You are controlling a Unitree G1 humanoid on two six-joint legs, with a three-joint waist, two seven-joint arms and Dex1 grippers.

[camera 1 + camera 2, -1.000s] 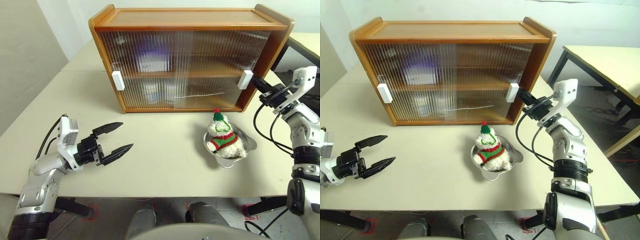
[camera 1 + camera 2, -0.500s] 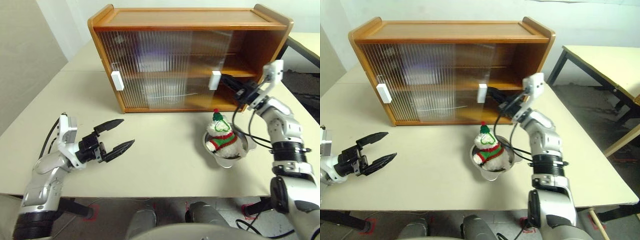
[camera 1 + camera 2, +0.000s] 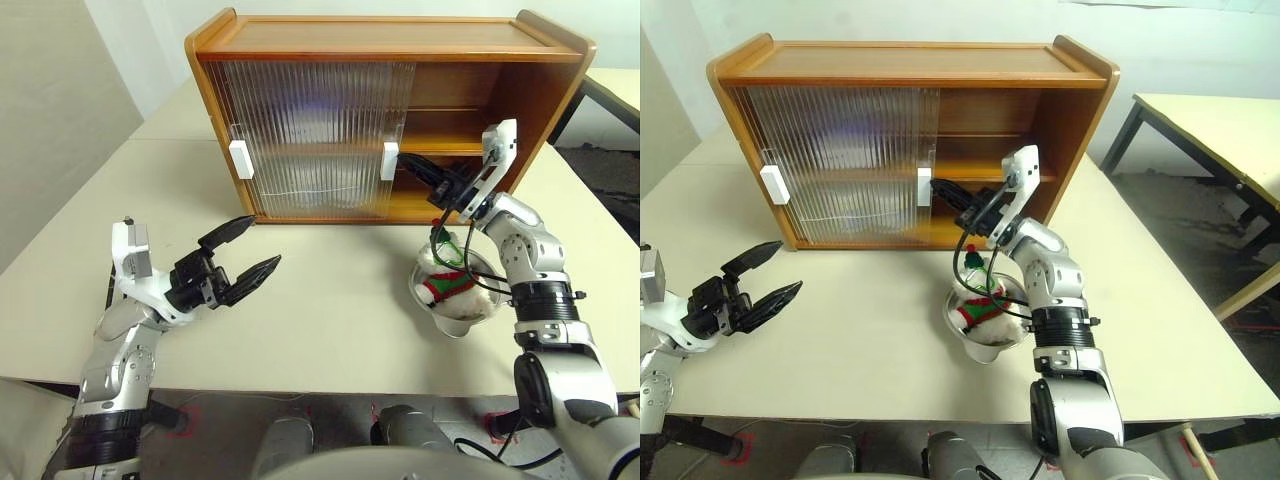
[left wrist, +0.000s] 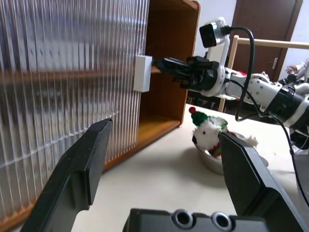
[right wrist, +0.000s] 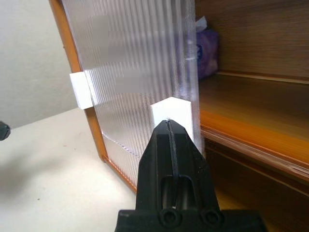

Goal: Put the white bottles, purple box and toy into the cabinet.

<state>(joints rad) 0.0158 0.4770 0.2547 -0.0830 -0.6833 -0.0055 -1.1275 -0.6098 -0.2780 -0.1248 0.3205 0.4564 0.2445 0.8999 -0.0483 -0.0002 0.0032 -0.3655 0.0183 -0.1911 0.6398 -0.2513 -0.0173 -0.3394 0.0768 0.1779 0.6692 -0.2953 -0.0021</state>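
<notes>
My right gripper (image 3: 408, 160) is clenched shut, its tip against the white handle (image 3: 390, 161) of the sliding door (image 3: 320, 135) of the cabinet (image 3: 390, 45), whose right side is open. My left gripper (image 3: 250, 250) is spread wide above the table (image 3: 320, 320). I see the toy (image 3: 447, 280) in the steel bowl (image 3: 460, 322), and the purple box (image 5: 206, 52) on the upper shelf.

A pale cream table (image 3: 330, 330) carries two things — the wooden cabinet (image 3: 390, 40) standing toward its far side, and a steel bowl (image 3: 452, 318) near its right front — holding the toy (image 3: 447, 283).
</notes>
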